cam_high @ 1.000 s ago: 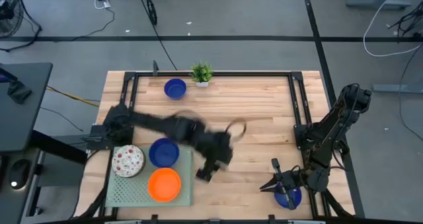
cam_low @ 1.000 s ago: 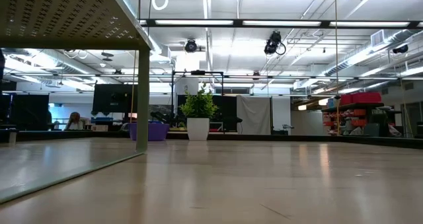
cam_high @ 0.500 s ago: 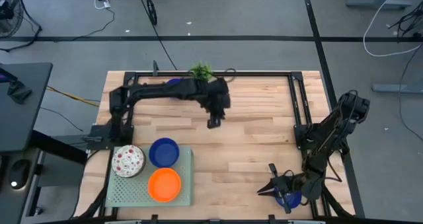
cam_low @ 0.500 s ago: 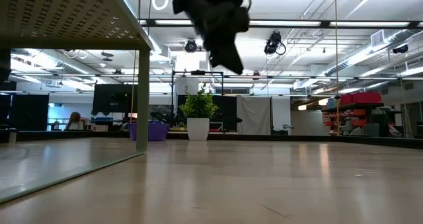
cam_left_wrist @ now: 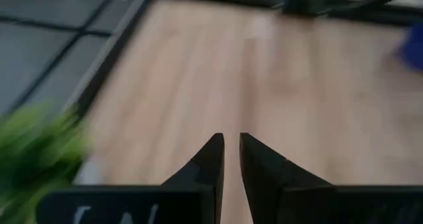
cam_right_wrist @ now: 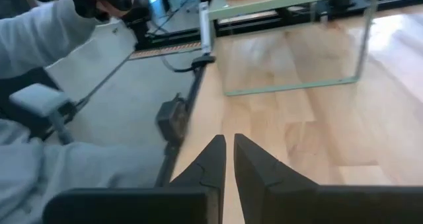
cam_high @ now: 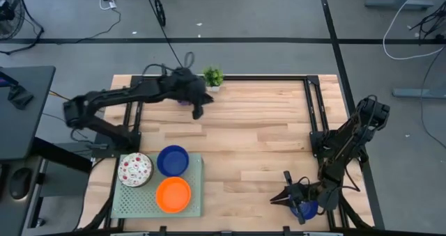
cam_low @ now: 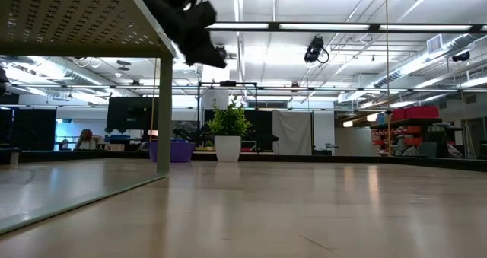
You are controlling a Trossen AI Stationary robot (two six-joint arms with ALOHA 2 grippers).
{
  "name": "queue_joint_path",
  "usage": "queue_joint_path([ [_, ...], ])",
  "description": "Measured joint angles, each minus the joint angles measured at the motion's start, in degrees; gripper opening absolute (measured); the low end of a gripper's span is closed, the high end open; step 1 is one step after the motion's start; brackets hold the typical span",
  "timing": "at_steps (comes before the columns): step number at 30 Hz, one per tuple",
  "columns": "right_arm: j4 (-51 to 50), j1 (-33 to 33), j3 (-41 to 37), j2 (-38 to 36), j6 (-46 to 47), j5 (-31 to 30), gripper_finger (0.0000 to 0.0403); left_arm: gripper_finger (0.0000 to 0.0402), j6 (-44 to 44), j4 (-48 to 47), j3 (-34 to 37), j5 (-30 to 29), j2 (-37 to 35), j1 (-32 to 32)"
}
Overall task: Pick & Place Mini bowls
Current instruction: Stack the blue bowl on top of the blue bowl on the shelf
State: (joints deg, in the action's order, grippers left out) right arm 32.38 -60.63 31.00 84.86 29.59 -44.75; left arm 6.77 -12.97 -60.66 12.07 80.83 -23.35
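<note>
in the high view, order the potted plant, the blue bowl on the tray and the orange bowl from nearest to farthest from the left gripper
The left gripper is over the table's far edge.
1. Potted plant, at the far edge, just beside the gripper.
2. Blue bowl, on the green tray at the near left.
3. Orange bowl, on the same tray, nearer the front edge than the blue one.

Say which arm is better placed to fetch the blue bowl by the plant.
Left. The left gripper hangs beside the plant and blue bowl; the right gripper sits at the opposite corner.
</note>
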Motion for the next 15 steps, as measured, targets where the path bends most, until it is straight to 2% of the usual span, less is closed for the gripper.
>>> queue_joint_path([
  [6, -0.55, 3.14, 0.0, 0.0, -0.82, -2.34, 0.0036, 0.0051, -0.48, -1.1, 8.77, -11.62, -6.73, -4.04],
  [11, -4.01, 8.24, 0.0, 0.0, -1.57, -2.85, 0.0036, 0.0052, 1.16, -8.3, 10.01, -12.38, -7.03, -6.17],
  [15, -6.78, 13.85, 0.0, 0.17, -1.76, -4.89, 0.0036, 0.0079, 4.07, -10.01, 10.07, -12.32, -6.64, -6.49],
])
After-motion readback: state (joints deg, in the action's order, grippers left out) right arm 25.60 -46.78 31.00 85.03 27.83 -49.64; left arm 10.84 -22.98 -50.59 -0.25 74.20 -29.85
